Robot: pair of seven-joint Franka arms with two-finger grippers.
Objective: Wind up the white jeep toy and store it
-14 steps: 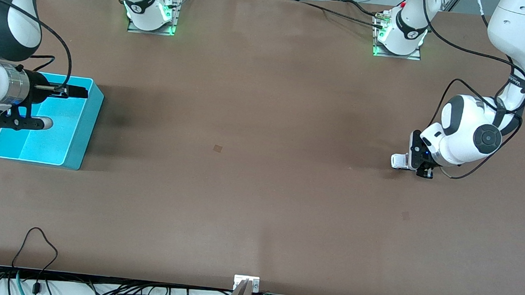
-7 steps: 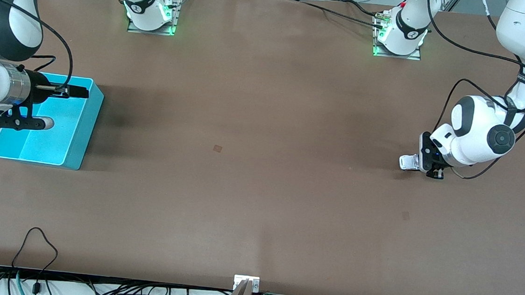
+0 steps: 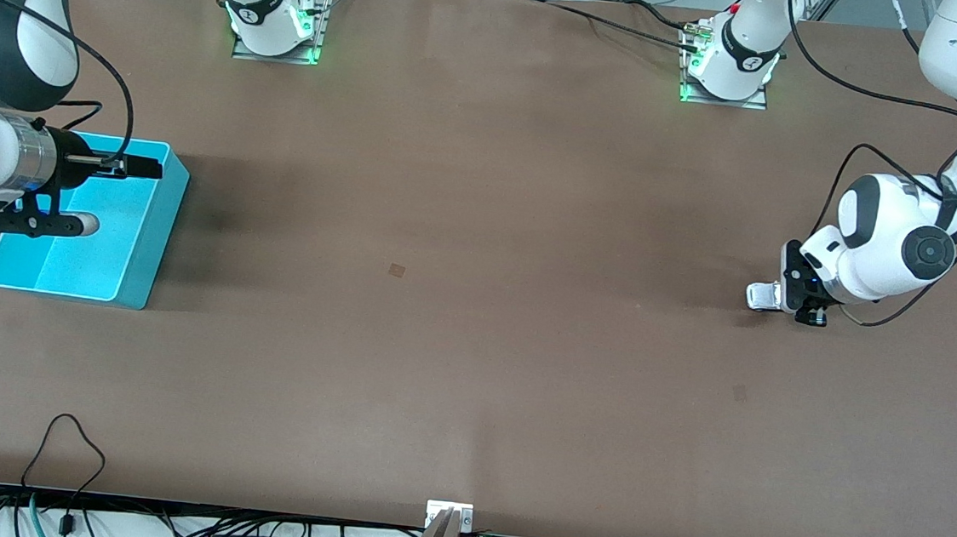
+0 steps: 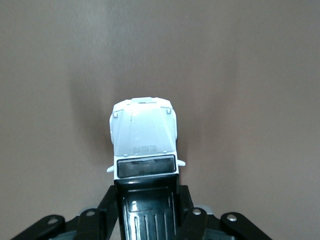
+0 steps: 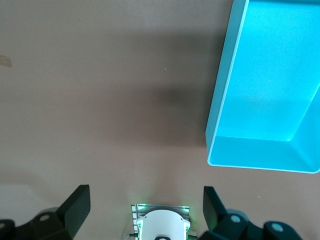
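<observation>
Tabletop (image 3: 476, 302): flat matte brown, no pattern; small darker brown square patch (image 3: 396, 270) near mid.

White jeep toy (image 4: 144, 137): white hood & front, dark glossy windscreen strip, black ribbed roof/rear section. White front shows in front view (image 3: 760, 296).

Left gripper (image 3: 801, 296): black w/ small blue light; black jaws either side of toy's black rear. Arm shells white w/ dark grey joint caps, black cables.

Right gripper (image 3: 65, 198): black hardware, silver wrist band, white arm; black jaws in right wrist view (image 5: 145, 210).

Bin (image 3: 160, 218): plain cyan in & out, lighter rim edge.

Arm bases (image 3: 275, 26): white, green glow at foot.
</observation>
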